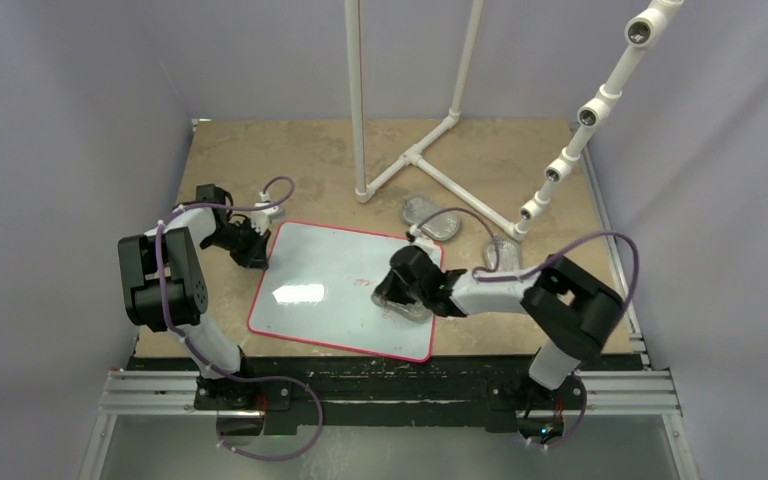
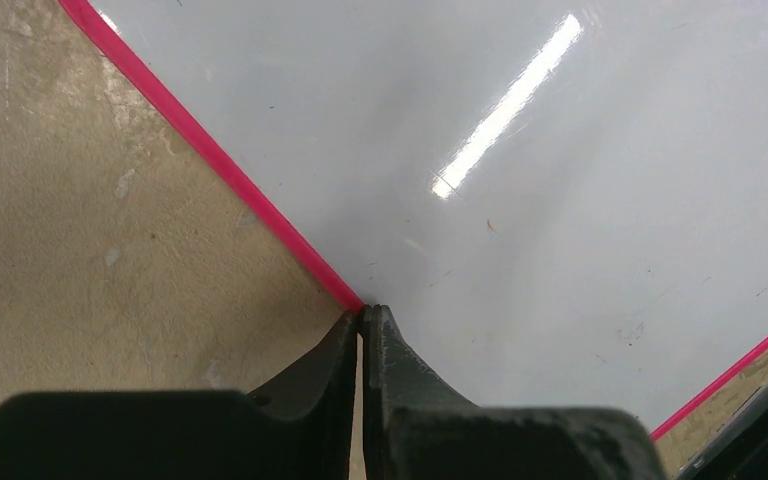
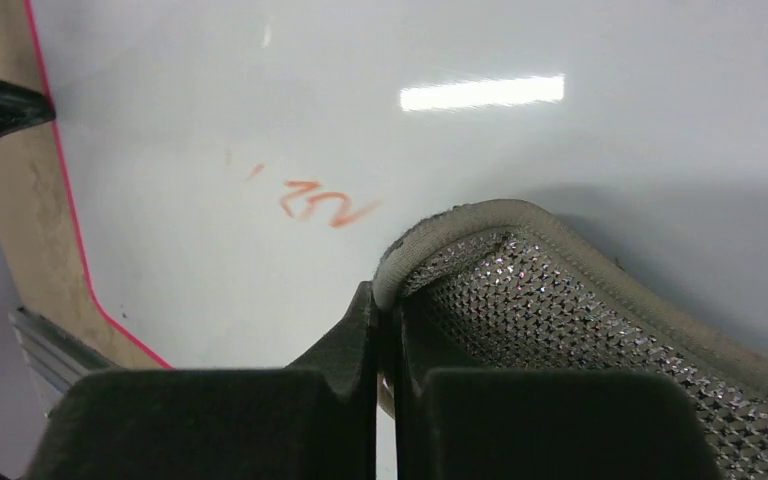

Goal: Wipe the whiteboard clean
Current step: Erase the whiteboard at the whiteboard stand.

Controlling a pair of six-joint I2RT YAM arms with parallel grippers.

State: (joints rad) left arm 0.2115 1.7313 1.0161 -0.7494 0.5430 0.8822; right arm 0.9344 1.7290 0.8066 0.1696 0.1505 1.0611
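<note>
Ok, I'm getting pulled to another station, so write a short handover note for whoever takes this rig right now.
Left claw: shut, tips at the red rim of the whiteboard, at its far left edge. I cannot tell whether it pinches the rim.
Right claw: shut on the edge of a silvery pad that lies on the board's right part.
Spare pads lie on the table beyond the board.
Done: most of the board looks clean.
Left: a small red scribble just ahead of the pad, plus faint specks near it.

White pipe frame point(image 1: 356, 100) on tan table point(image 1: 260, 160) (silvery pads point(image 1: 443, 226) beside).
</note>
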